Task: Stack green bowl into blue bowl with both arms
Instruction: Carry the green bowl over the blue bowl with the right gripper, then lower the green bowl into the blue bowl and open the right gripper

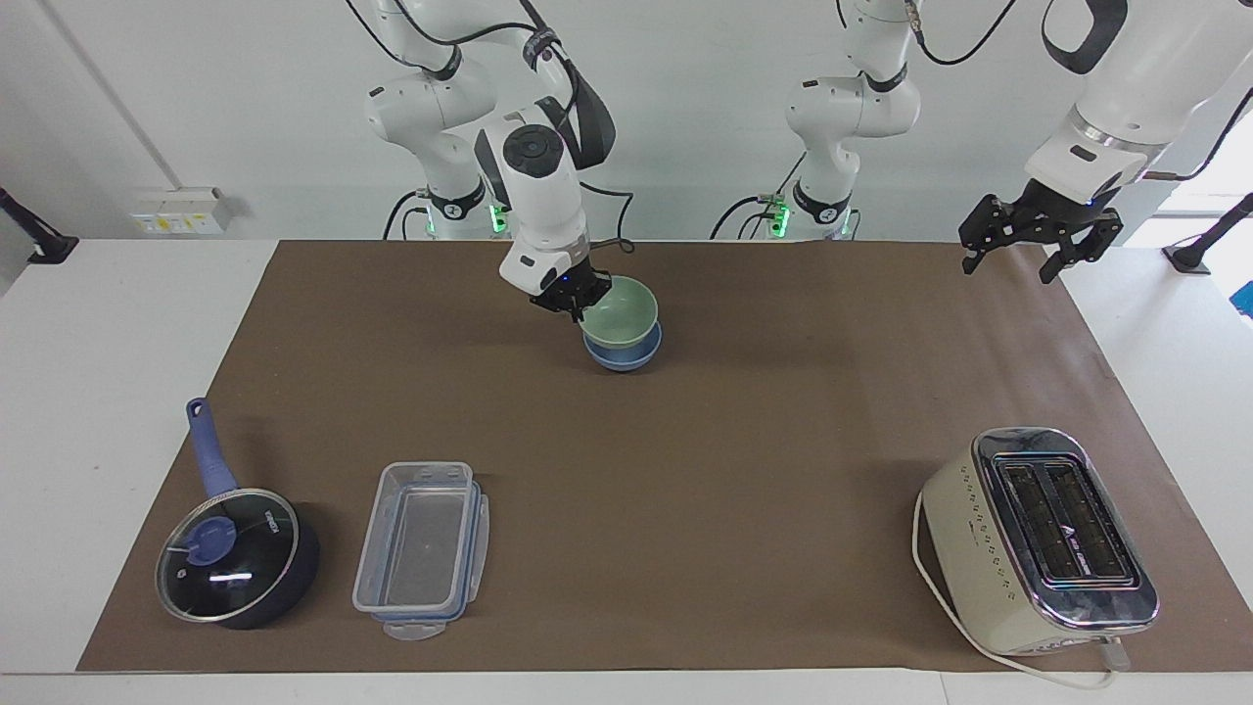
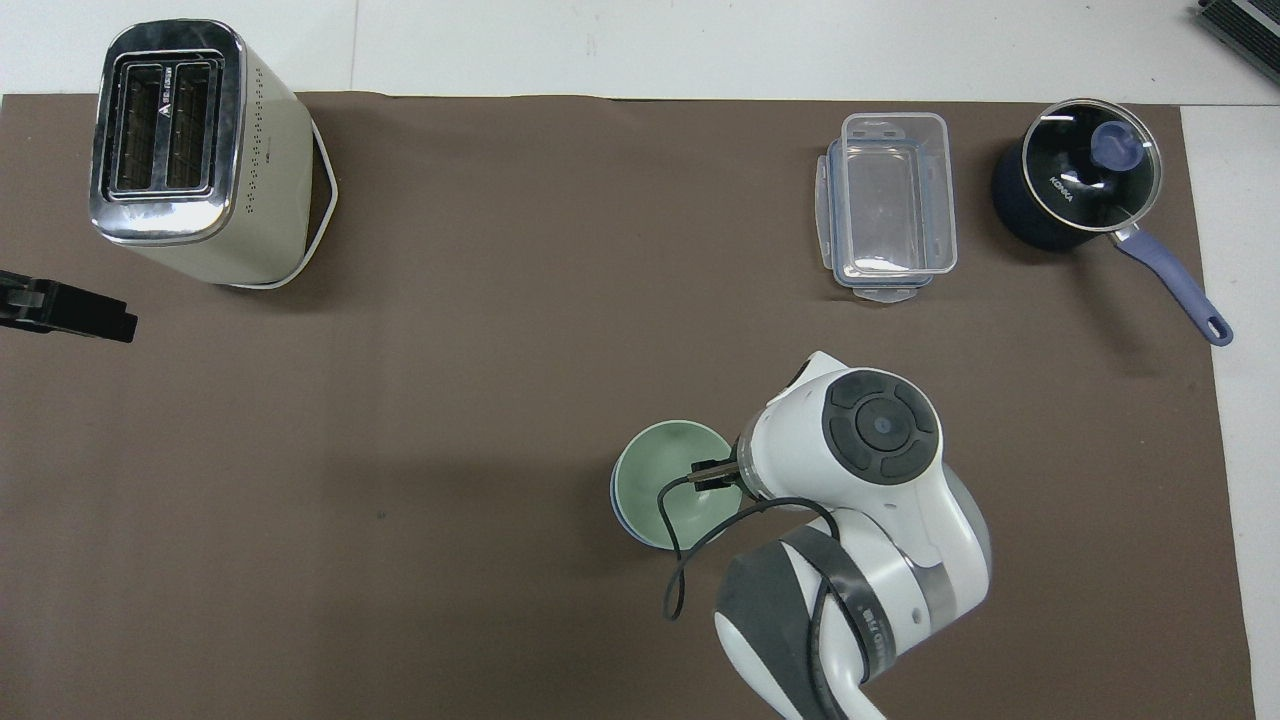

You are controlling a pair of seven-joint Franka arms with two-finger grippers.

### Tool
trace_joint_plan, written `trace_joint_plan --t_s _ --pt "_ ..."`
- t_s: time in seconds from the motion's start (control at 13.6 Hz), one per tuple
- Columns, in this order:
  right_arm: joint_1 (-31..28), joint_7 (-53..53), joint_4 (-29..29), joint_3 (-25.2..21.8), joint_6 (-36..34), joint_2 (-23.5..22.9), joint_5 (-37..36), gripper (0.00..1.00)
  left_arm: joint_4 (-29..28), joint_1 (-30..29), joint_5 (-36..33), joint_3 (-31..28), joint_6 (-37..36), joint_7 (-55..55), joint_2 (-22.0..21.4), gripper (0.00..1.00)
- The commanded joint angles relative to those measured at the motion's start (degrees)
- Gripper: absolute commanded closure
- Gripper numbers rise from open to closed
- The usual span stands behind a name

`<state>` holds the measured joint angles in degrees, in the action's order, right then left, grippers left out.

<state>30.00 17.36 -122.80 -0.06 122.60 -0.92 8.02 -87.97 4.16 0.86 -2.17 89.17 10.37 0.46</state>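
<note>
The pale green bowl is being lowered, slightly tilted, into the mouth of the blue bowl, which stands on the brown mat near the robots' side. Only the blue bowl's lower wall and a thin edge show. My right gripper is shut on the green bowl's rim, on the side toward the right arm's end. My left gripper waits open and holds nothing, raised over the mat's edge at the left arm's end.
A cream and chrome toaster stands farthest from the robots at the left arm's end. A clear plastic container and a dark-blue lidded saucepan stand at the right arm's end.
</note>
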Motion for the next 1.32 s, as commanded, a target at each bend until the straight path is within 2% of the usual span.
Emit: trace_joint_plan --t_s 0.0,0.95,1.25 --pt "0.85 1.37 -1.39 -0.03 2.55 -0.49 1.91 1.00 -0.19 0.41 -0.86 -0.03 -0.75 -1.05 -0.64 0.00" --pt "0.85 0.75 -3.32 -0.03 4.84 -1.28 2.00 1.00 -0.19 0.41 -0.86 0.06 -0.75 -1.14 -0.64 0.00" --pt "0.85 0.84 -3.41 -0.03 4.84 -1.28 2.00 0.84 -0.19 0.41 -0.86 0.15 -0.75 -1.22 -0.64 0.00"
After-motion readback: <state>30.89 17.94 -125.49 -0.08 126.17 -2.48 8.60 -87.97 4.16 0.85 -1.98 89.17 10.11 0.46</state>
